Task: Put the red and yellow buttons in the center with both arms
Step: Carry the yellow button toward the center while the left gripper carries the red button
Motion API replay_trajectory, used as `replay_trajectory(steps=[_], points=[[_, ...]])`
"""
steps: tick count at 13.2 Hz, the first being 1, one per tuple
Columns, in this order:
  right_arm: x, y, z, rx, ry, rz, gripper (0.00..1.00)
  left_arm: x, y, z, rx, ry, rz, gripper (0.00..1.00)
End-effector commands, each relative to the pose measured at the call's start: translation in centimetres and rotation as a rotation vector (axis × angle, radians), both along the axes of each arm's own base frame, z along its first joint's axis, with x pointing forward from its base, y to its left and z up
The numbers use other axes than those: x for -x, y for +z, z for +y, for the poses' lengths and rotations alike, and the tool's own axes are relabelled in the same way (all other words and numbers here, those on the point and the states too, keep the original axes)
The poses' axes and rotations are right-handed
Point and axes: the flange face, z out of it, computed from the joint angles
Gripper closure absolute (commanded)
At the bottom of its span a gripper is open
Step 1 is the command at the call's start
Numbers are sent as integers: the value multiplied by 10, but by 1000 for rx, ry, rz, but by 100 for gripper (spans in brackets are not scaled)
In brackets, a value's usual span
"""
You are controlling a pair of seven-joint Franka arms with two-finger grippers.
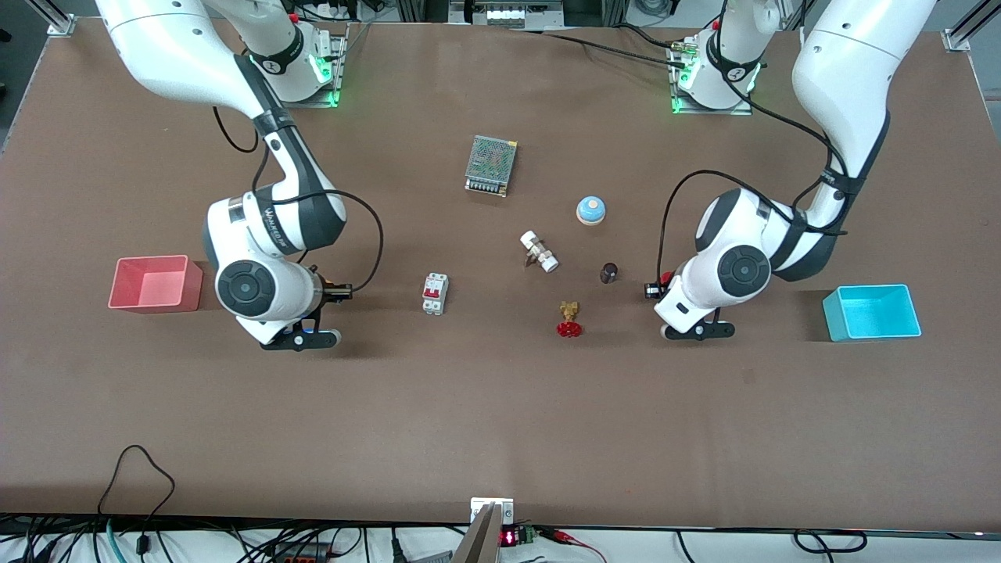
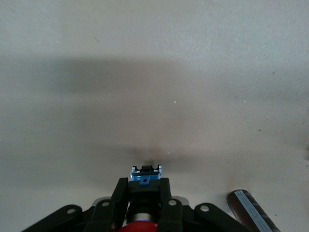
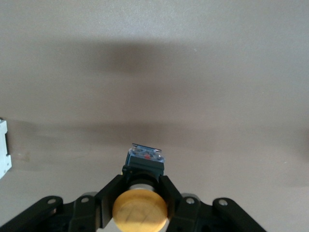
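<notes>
My left gripper point(image 1: 653, 290) is shut on the red button point(image 1: 666, 277) and holds it low over the table, between the dark brown cylinder and the light-blue bin. In the left wrist view the fingers point(image 2: 123, 193) clamp its dark body point(image 2: 146, 175), and the red cap point(image 2: 142, 227) shows at the frame's edge. My right gripper point(image 1: 338, 292) is shut on the yellow button, low over the table between the pink bin and the white breaker. In the right wrist view the fingers point(image 3: 108, 205) grip its body point(image 3: 145, 162) under the orange-yellow cap point(image 3: 140, 210). The brown tabletop centre point(image 1: 500, 367) holds several objects.
A white breaker point(image 1: 435, 293), a brass valve with a red handwheel point(image 1: 569, 319), a dark brown cylinder point(image 1: 608, 272), a white-capped fitting point(image 1: 539, 251), a blue-domed bell point(image 1: 591, 209) and a metal power supply point(image 1: 491, 164) lie mid-table. A pink bin point(image 1: 155, 283) and a light-blue bin point(image 1: 870, 311) stand at the ends.
</notes>
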Motion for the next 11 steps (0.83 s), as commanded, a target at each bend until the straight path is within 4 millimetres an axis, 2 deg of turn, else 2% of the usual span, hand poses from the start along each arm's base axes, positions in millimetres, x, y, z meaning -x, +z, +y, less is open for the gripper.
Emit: replay_trajectory(steps=[1,2,5,6,7,8,9,10,11], points=[[-3,-16,11,0,-50,-24,78,11,-3,2,19,30,-15,73],[-4,-26,13,1,-60,-31,78,12,-4,-1,19,27,-13,66],[-4,-49,18,-3,-56,-36,78,10,-2,0,18,26,-18,7],[-3,-52,25,-8,-45,-44,78,9,1,1,19,28,-24,0],[-1,-54,30,-6,-35,-48,78,7,8,2,17,28,-32,0],[-1,-56,30,-4,-35,-44,70,4,22,2,17,17,-54,0],[-2,-55,29,-4,-38,-46,25,0,38,6,16,9,-81,0],[-5,-49,25,-5,-55,-55,0,-5,60,14,16,1,-119,0],[-7,-43,26,-6,-52,-61,0,-11,84,18,14,-21,-164,0]])
